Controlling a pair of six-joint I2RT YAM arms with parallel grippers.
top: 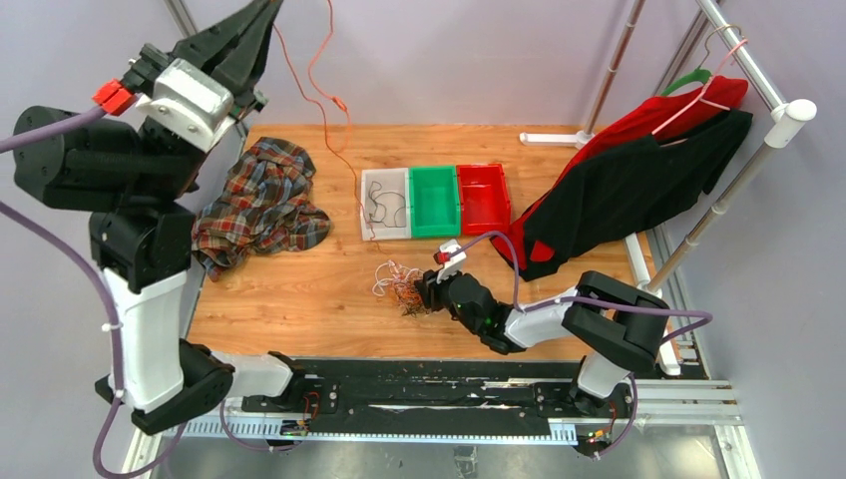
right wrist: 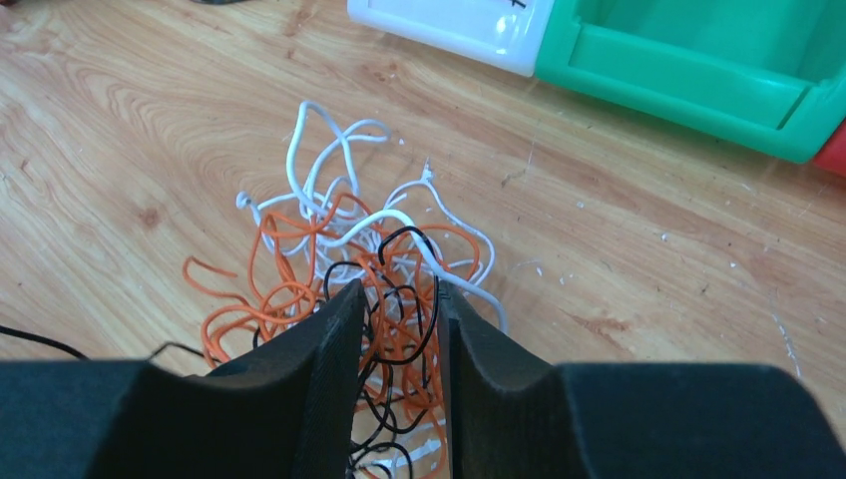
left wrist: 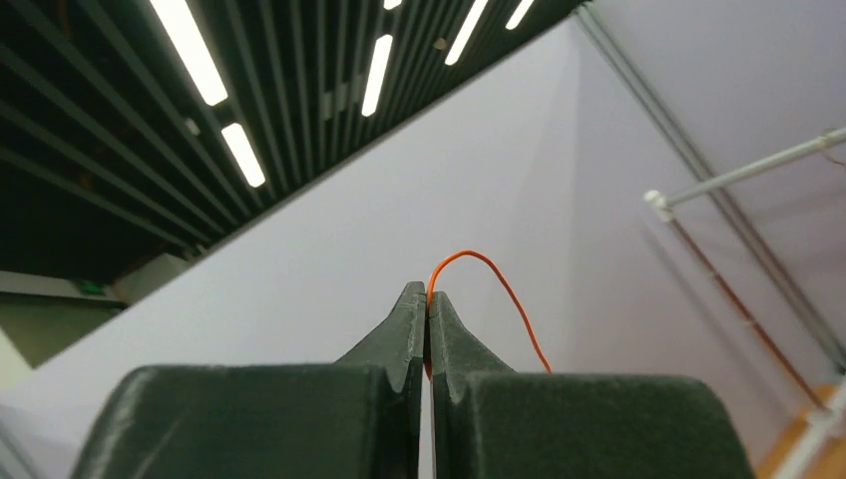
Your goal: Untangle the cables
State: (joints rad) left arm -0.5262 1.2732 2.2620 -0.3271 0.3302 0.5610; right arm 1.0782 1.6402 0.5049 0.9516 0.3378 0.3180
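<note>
The cables (top: 397, 284) lie as a small tangled heap of white, orange and black strands on the wooden table, mid-front; they also show in the right wrist view (right wrist: 329, 239). My right gripper (top: 421, 296) is down at the heap's right side. Its jaws (right wrist: 394, 289) stand part open, with black and orange strands lying between them. My left gripper (top: 269, 8) is raised high at the back left, shut (left wrist: 427, 289) on one long orange cable (top: 321, 105) (left wrist: 499, 284). That cable hangs down to the left edge of the white bin (top: 384, 175).
The white bin holds a black cable; a green bin (top: 434, 172) and a red bin (top: 484, 170) stand beside it. A plaid shirt (top: 259, 200) lies at the left. Red and black clothes (top: 638, 170) hang on a rack at the right.
</note>
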